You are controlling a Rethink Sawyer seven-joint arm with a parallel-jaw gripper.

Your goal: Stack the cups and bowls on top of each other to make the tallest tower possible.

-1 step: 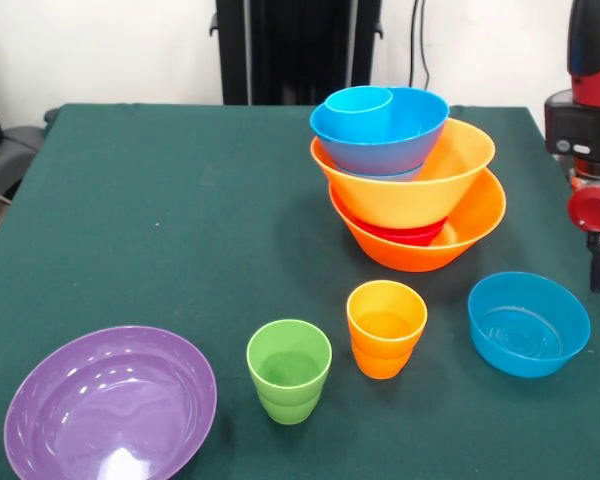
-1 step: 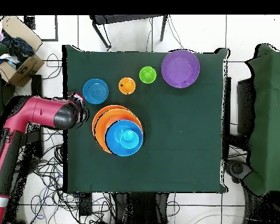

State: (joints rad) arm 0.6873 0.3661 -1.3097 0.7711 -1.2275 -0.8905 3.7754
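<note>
Arm reaches in low from table (image 1: pixel 130 200) edge; hand (image 1: pixel 597 262) hangs at 3 o'clock of tower (image 1: pixel 410 190), beside loose blue bowl (image 1: pixel 528 323). Hand opening: cannot tell; nothing visibly held.

Red arm (image 2: pixel 31 114) at table's edge

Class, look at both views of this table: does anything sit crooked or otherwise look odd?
Yes. The tower leans: its upper orange bowl sits tilted in the lower one, with a red bowl wedged between them. The blue bowl on top sits off-centre. The loose pieces stand upright.
</note>
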